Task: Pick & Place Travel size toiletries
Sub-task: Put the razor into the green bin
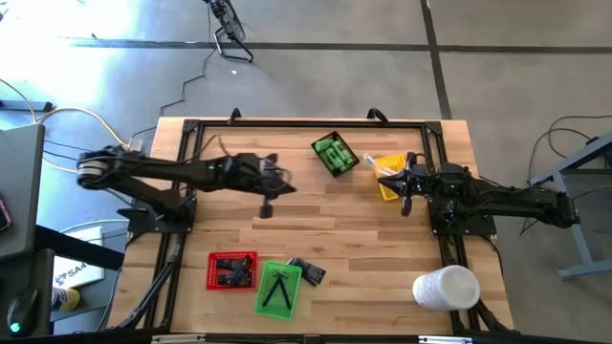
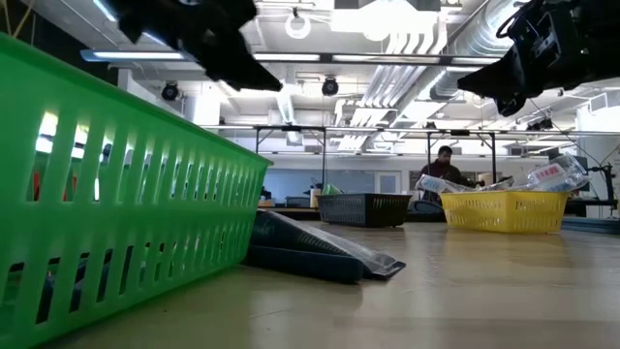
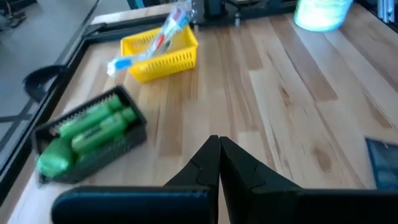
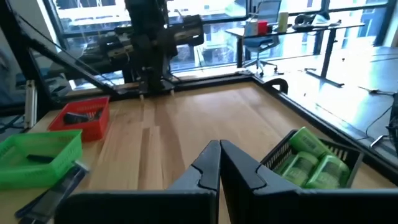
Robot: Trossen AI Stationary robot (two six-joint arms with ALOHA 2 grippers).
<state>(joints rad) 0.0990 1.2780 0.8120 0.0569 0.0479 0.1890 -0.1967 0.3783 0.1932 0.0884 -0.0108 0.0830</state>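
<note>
**Across the surface: most toiletries sorted, a few dark packets left loose**

On the near-left side, the red tray [image 1: 231, 269] holds thin dark pieces and the green tray [image 1: 278, 288] beside it holds a few more. Just beside the green tray lie the dark flat packets [image 1: 308, 271], loose on the wooden surface [image 1: 335, 215] and in no tray; they look like what is left to place.

Toward the far side, the black tray [image 1: 335, 154] is filled with bright green bottles [image 3: 93, 127], and the yellow tray [image 1: 385, 174] carries the clear-wrapped sticks [image 3: 163, 34]. Those two groups look done.

The left fingers [image 1: 267, 204] are pressed together and hold nothing, hanging over bare wood mid-surface; the green bottles lie ahead of them and to one side, well apart, and the loose packets lie nearer the front edge, also well apart. The right fingers [image 1: 405, 204] are likewise pressed together and empty, close beside the yellow tray, touching none of its sticks. A big white cylinder [image 1: 446, 288] stands at the near-right corner.
</note>
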